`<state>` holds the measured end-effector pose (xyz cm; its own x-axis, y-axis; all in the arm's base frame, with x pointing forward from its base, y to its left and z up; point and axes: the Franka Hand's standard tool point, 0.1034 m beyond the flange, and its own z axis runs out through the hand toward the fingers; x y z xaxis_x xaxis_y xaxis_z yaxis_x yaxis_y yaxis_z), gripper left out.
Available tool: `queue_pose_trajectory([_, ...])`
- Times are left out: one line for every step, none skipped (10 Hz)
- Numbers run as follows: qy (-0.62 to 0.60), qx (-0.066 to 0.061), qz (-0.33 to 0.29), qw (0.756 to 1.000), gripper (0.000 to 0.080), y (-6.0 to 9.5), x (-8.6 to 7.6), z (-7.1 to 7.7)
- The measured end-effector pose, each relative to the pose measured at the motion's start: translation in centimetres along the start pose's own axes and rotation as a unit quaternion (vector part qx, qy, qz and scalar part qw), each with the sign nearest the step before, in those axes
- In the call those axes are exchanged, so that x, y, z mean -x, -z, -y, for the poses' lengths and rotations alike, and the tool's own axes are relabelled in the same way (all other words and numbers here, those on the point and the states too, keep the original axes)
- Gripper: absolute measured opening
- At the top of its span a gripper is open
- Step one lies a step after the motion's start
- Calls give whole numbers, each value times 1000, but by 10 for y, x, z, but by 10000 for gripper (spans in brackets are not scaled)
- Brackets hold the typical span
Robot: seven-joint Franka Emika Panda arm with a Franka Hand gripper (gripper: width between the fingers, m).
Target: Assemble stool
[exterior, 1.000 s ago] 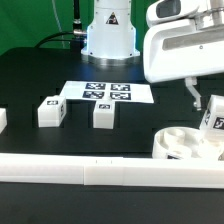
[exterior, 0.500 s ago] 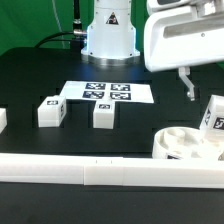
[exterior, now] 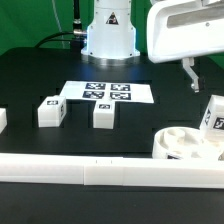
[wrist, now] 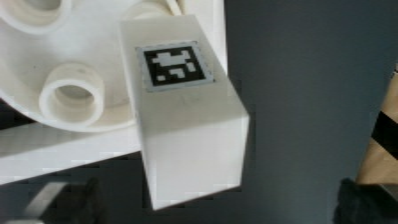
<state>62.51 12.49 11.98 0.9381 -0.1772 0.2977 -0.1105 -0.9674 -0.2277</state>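
Observation:
The round white stool seat [exterior: 186, 146] lies at the exterior view's right, just behind the front rail. One white leg [exterior: 214, 114] stands up from it, tilted a little, tag facing out. Two more legs [exterior: 49, 111] [exterior: 102, 114] lie loose on the black table. My gripper [exterior: 192, 72] hangs open above and behind the standing leg, clear of it. In the wrist view the tagged leg [wrist: 182, 110] reaches up from the seat [wrist: 50, 55] beside a round socket [wrist: 71, 97]. Its end lies between my spread dark fingertips [wrist: 43, 205], and neither touches it.
The marker board [exterior: 105, 92] lies flat in the middle, behind the loose legs. A long white border rail [exterior: 90, 172] runs along the front edge. Another white piece [exterior: 3, 120] shows at the exterior view's left edge. The arm's base [exterior: 108, 35] stands at the back.
My gripper has opened, let go of the leg standing in the seat, and risen up away from it. The leg stays in place.

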Motion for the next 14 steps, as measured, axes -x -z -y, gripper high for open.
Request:
queue_pose_trajectory([-1,1,15,1000,649,-1,2,-1])
queue_pose_trajectory([3,2,16,1000,649,-1,2,-1])
queue_pose_trajectory([7,5,32,999,649,-2,7,-2])
queue_pose_trajectory([25,6,70,997,649,-2,12,-7])
queue_pose_trajectory([20,5,117,993,649,-1,14,-6])
queue_pose_trajectory([18,2,149,989,649,0,15,-5])
queue_pose_trajectory([16,1,176,984,649,0,17,-5])
queue_pose_trajectory([15,1,215,976,649,0,21,-6])
queue_pose_trajectory([36,15,232,972,649,-1,18,-10])
queue_pose_trajectory([48,36,224,973,649,-3,15,-13])
queue_pose_trajectory([44,52,215,974,649,-6,16,-14])
queue_pose_trajectory([49,49,194,979,649,-11,16,-15])
queue_pose_trajectory([47,37,200,978,649,-11,18,-21])
queue_pose_trajectory([45,38,199,978,649,-11,17,-20])
